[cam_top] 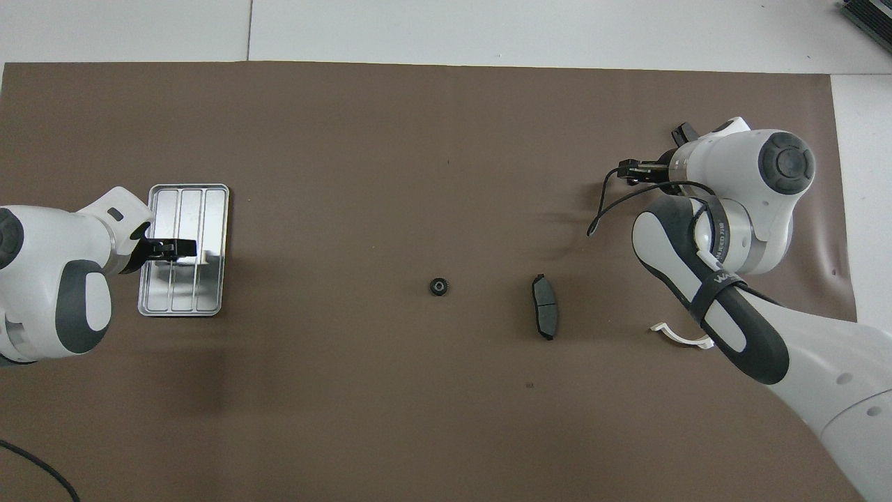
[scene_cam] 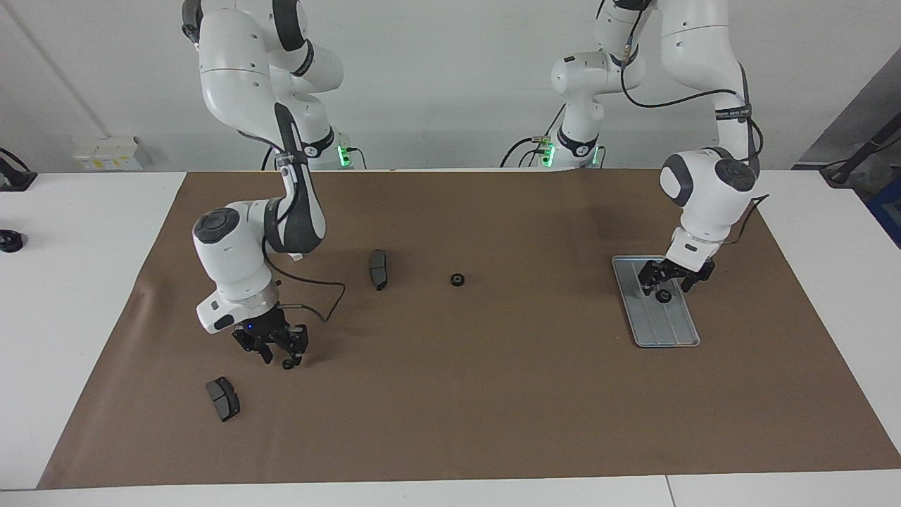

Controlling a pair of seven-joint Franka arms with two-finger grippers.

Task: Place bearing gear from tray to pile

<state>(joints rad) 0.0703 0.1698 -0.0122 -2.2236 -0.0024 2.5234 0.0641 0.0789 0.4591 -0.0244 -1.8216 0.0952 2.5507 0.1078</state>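
Three gears: one in the tray [scene_cam: 651, 331], two loose on the mat [scene_cam: 493, 394].
tray gear [scene_cam: 662, 296]: on the tray's ridged floor, in the half nearer the robots.
left gripper [scene_cam: 666, 282]: over the tray gear, fingers apart, straddling it, no grip.
mat gears [scene_cam: 457, 279]: well apart from the tray, toward the right arm's end.
right gripper [scene_cam: 276, 353]: fingers apart, empty, well apart from the tray.
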